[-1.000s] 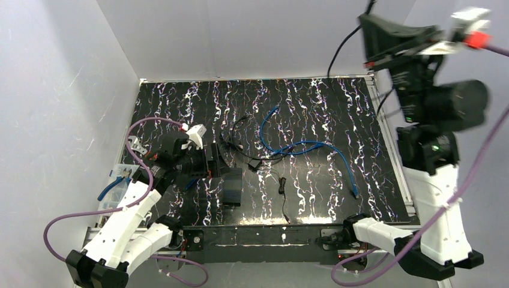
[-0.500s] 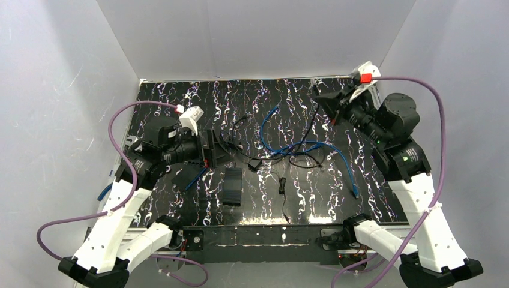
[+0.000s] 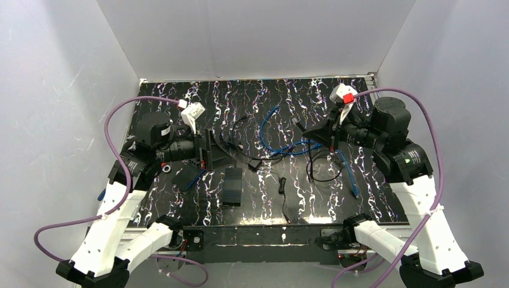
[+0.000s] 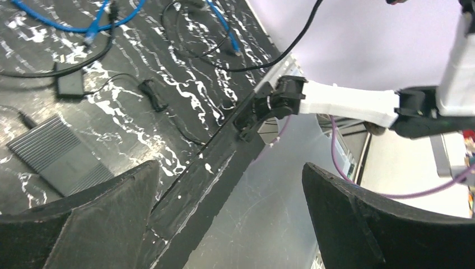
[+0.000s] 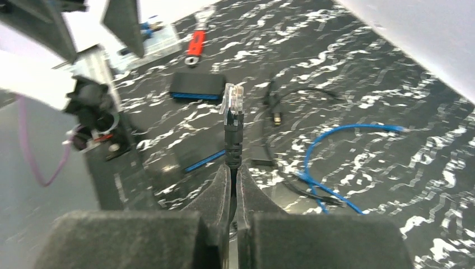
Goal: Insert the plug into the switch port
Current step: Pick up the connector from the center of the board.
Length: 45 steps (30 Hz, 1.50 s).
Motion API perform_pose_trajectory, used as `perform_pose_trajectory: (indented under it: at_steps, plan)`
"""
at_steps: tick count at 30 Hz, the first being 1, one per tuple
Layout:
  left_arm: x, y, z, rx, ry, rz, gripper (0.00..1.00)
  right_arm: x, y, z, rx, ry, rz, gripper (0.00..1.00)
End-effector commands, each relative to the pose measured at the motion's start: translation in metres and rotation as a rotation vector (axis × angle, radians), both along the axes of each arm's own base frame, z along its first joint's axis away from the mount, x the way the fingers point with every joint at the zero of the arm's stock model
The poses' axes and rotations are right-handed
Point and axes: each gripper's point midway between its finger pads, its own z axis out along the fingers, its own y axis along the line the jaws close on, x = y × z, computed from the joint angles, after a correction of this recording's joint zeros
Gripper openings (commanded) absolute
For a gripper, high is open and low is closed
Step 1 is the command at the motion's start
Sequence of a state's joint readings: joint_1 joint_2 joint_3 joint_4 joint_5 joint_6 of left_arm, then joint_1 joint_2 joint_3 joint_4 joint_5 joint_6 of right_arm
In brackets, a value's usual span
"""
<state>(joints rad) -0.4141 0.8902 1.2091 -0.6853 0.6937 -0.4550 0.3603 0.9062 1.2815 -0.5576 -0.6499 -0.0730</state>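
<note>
My right gripper [image 5: 231, 168] is shut on a black cable just behind its clear plug [image 5: 233, 101], which sticks out upright past the fingertips. From above, that gripper [image 3: 306, 133] hovers over the mat's right half and points left, with the cable's loop [image 3: 321, 171] hanging below it. A black box with a blue edge [image 5: 197, 84], which I take for the switch, lies on the mat at the left [image 3: 183, 175]. Its ports do not show. My left gripper [image 3: 208, 150] hangs just above and right of that box, open and empty [image 4: 229, 167].
A ribbed dark box [image 3: 232, 186] lies near the front edge. A blue network cable [image 3: 288, 147] and a small black adapter [image 3: 254, 163] with thin leads cross the middle. Blue-handled pliers [image 3: 111, 187] and a red-handled tool [image 5: 196, 42] lie by the left edge.
The right arm has swung down from high at the back right to low over the mat, carrying the plug and cable leftward. The left gripper has drawn back off the blue-edged box.
</note>
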Motion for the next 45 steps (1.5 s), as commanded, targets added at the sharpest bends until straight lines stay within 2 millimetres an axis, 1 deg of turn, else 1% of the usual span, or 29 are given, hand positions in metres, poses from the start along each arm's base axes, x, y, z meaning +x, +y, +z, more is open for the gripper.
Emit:
perform_pose_trajectory:
  at_steps: [1,5,10,14,18,21,34,41,43,45]
  plan:
    - [-0.021,-0.011,0.036,-0.113,-0.121,-0.179,1.0,-0.052,0.012,0.019,0.046,0.07,0.24,0.01]
    - [-0.03,-0.016,0.049,-0.166,-0.183,-0.259,0.99,-0.077,0.018,0.016,0.087,0.179,0.373,0.01]
    - [-0.034,-0.021,0.06,-0.217,-0.212,-0.32,1.0,-0.093,0.023,0.011,0.119,0.342,0.482,0.01]
    - [-0.03,-0.028,0.057,-0.251,-0.167,-0.356,1.0,-0.101,0.031,0.002,0.14,0.458,0.559,0.01]
    - [-0.025,-0.033,0.045,-0.271,-0.102,-0.371,1.0,-0.108,0.042,-0.011,0.123,0.545,0.625,0.01]
    - [-0.023,-0.035,0.042,-0.279,-0.096,-0.381,1.0,-0.107,0.052,-0.019,0.118,0.602,0.651,0.01]
    - [-0.017,-0.042,0.024,-0.272,-0.022,-0.383,0.99,-0.084,0.094,-0.028,0.143,0.748,0.71,0.01]
    - [-0.017,-0.043,0.019,-0.272,-0.001,-0.387,0.89,-0.079,0.113,-0.032,0.128,0.771,0.737,0.01]
    - [-0.018,-0.043,0.018,-0.273,0.005,-0.392,0.85,-0.077,0.118,-0.034,0.123,0.783,0.738,0.01]
    - [-0.019,-0.042,0.018,-0.274,0.008,-0.395,0.82,-0.076,0.122,-0.035,0.12,0.79,0.745,0.01]
